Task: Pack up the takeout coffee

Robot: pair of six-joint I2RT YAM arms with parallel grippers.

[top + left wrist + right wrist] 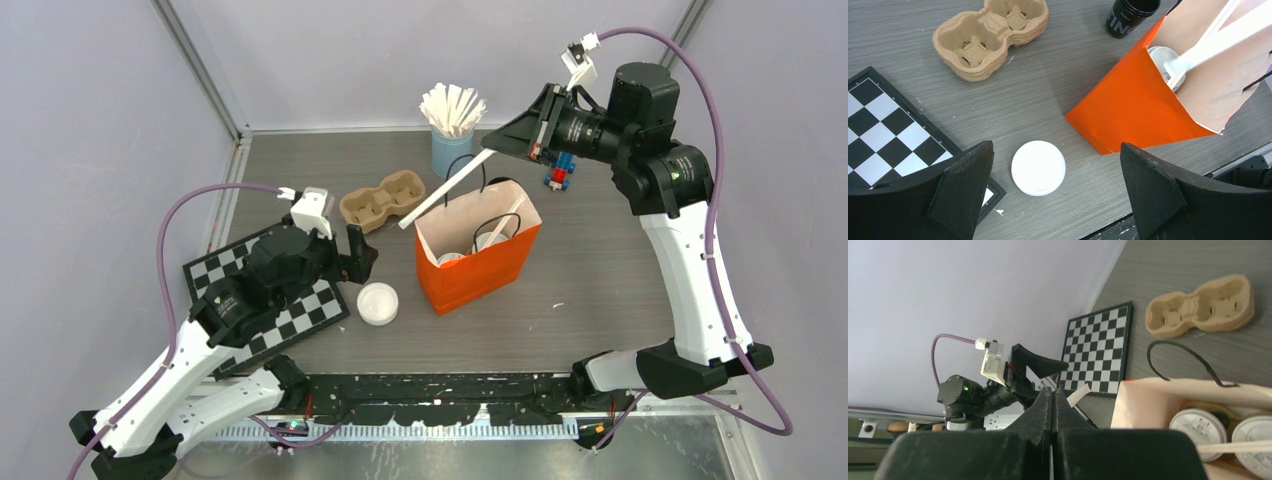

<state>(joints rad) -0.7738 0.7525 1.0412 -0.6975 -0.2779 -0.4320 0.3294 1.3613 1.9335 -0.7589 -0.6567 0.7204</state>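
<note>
An orange paper bag (478,268) stands open mid-table. Inside it are two takeout coffee cups, seen as white lids (451,259) (1198,432) (1162,56), with a white stirrer (1235,445) lying across them. A black cup (1129,15) with white print stands on the table beyond the bag. A loose round white lid (378,303) (1038,168) lies left of the bag. My left gripper (352,262) (1055,145) hovers open over that lid, empty. My right gripper (497,149) (1052,390) is above the bag's far side, shut on a long white stirrer (445,188) (1079,394).
A cardboard cup carrier (383,200) (992,37) lies behind the lid. A checkerboard (290,310) (883,127) sits under the left arm. A light-blue cup of stirrers (452,148) and a small red-and-blue toy (560,176) stand at the back.
</note>
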